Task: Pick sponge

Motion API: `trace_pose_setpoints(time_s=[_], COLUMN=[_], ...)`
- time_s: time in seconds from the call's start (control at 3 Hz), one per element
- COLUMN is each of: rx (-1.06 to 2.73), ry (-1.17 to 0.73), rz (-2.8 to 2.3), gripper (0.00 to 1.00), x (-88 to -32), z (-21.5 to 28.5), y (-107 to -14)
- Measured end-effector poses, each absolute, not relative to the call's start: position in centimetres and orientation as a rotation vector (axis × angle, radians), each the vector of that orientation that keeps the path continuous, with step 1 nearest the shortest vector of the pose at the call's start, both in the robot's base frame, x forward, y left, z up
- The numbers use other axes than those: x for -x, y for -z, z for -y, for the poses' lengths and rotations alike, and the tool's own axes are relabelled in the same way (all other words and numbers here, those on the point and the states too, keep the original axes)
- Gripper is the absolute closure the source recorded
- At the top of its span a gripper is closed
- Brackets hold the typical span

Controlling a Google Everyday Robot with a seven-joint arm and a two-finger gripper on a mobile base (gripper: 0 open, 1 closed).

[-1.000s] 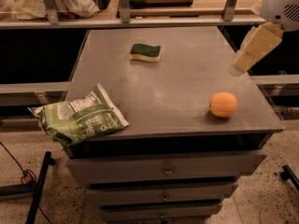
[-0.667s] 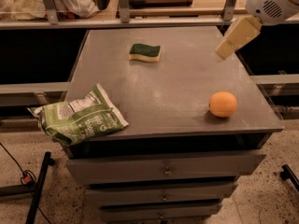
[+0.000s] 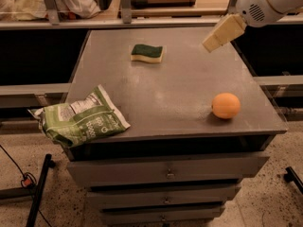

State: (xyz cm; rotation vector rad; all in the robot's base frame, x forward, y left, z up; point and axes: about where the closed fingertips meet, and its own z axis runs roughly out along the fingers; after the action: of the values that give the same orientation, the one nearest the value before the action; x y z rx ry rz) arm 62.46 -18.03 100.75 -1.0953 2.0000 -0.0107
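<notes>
The sponge (image 3: 147, 52) lies flat on the grey cabinet top (image 3: 165, 93) toward the far middle, dark green top over pale yellow foam. My gripper (image 3: 222, 32) hangs from the white arm at the upper right, above the far right part of the top, well to the right of the sponge and not touching it. Nothing is seen in it.
An orange (image 3: 226, 105) sits near the front right edge. A green and white snack bag (image 3: 80, 119) overhangs the front left corner. A shelf rail (image 3: 142, 22) with clutter runs behind the cabinet. Drawers (image 3: 165, 174) are below.
My gripper has moved to the left, from beside the cabinet's right edge to above its far right part, nearer the sponge. The objects have not moved.
</notes>
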Motion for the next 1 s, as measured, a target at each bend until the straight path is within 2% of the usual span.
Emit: trace_pose_setpoints(time_s=[0.33,1.0], rx=[1.095,1.194], ry=[0.012,-0.223], rz=[-1.999,-1.928], gripper=[0.00,0.00], x=[-62.5,-62.5], z=[18.1,12.3], y=[-100.9,-98.0])
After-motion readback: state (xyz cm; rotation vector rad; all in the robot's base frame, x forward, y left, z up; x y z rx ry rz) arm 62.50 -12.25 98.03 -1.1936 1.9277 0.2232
